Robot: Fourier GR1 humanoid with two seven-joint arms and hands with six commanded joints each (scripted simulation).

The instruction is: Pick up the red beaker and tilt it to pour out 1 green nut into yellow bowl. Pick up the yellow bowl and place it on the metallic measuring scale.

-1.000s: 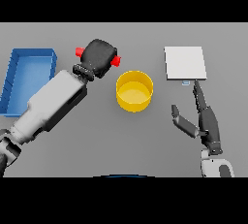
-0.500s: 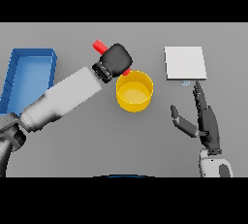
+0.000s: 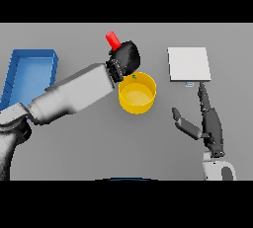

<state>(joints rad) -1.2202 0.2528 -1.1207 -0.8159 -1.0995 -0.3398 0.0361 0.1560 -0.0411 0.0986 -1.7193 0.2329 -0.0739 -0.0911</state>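
My left hand [image 3: 127, 58] is shut on the red beaker [image 3: 113, 40], whose visible end sticks up and to the left of the fist while the rest is hidden. The hand hangs over the far left rim of the yellow bowl [image 3: 137, 93]. A small green nut [image 3: 134, 77] shows just under the hand, at the bowl's far inner wall. The metallic measuring scale [image 3: 189, 64] lies flat at the back right. My right hand [image 3: 210, 125] is open near the front right, fingers straight and pointing toward the scale.
A blue tray [image 3: 28, 74] sits at the left edge of the table, partly covered by my left forearm [image 3: 74, 96], which stretches across the table's left half.
The left hand has carried the red beaker rightward to the bowl's rim and tipped it. A green nut now shows at the bowl. The right hand stays put.
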